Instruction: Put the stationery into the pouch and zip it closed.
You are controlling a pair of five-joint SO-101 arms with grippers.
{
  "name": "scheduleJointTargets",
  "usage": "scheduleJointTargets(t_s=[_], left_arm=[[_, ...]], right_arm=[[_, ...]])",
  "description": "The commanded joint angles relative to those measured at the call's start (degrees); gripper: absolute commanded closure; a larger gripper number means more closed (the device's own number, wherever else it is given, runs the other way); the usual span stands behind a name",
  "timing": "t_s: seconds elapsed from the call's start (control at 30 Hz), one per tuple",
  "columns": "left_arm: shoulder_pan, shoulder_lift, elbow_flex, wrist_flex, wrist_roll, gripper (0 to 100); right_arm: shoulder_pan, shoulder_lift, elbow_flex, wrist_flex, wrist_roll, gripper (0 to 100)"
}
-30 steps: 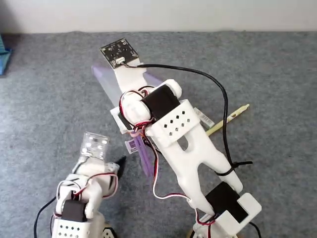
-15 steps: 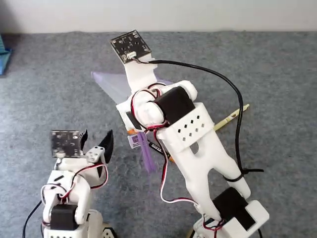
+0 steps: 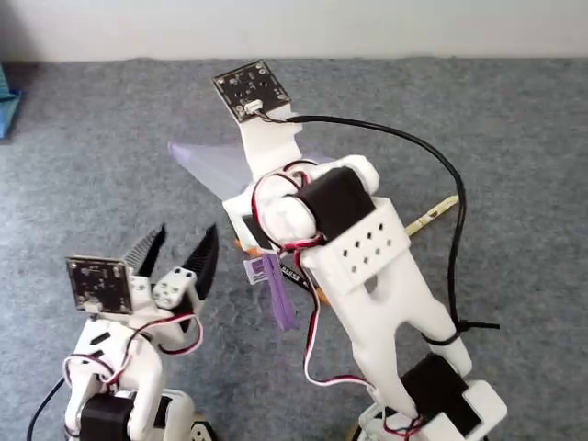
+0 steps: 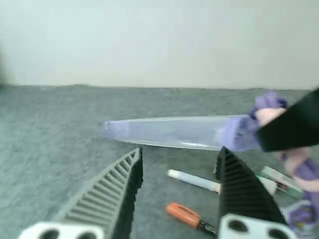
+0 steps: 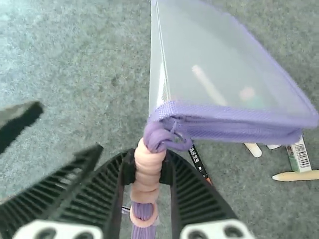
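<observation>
Grey fuzzy carpet covering the tabletop, speckled and a bit nubby up close. Plain pale wall straight behind, meeting the carpet in one clean line along the far edge. Sliver of something teal poking in at the far left edge, just beside the wall. Soft, even light, only faint shadows.

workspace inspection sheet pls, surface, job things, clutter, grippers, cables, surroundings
surface: grey mat, flat.
job's things: translucent purple pouch held up by its beaded pull; white marker, orange item, pencil and wooden stick lie outside it.
clutter: nothing seen.
grippers: right gripper shut on the pull; left gripper open, holding nothing.
cables: black cable loops free over the mat.
surroundings: pale wall; blue object at the mat's edge.
</observation>
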Motion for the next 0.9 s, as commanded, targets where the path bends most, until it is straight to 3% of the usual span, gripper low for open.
scheduleJointTargets(t_s=[0.0, 0.37, 0.6, 0.87], left_arm=[[5.6, 0.5, -3.1, -1.8, 2.5, 77], [6.3, 0.5, -0.8, -4.9, 2.5, 77], [6.4, 0.5, 2.4, -9.5, 2.5, 77], [6.3, 0.5, 2.8, -9.1, 2.5, 77]], right_arm=[[-1.7, -3.7, -1.2, 1.4, -0.3, 99.1], [-2.9, -6.2, -1.2, 4.3, 4.8, 99.1], [-5.1, -6.2, -1.2, 4.4, 5.0, 99.1], [-7.3, -5.8, -1.1, 4.5, 4.7, 99.1]])
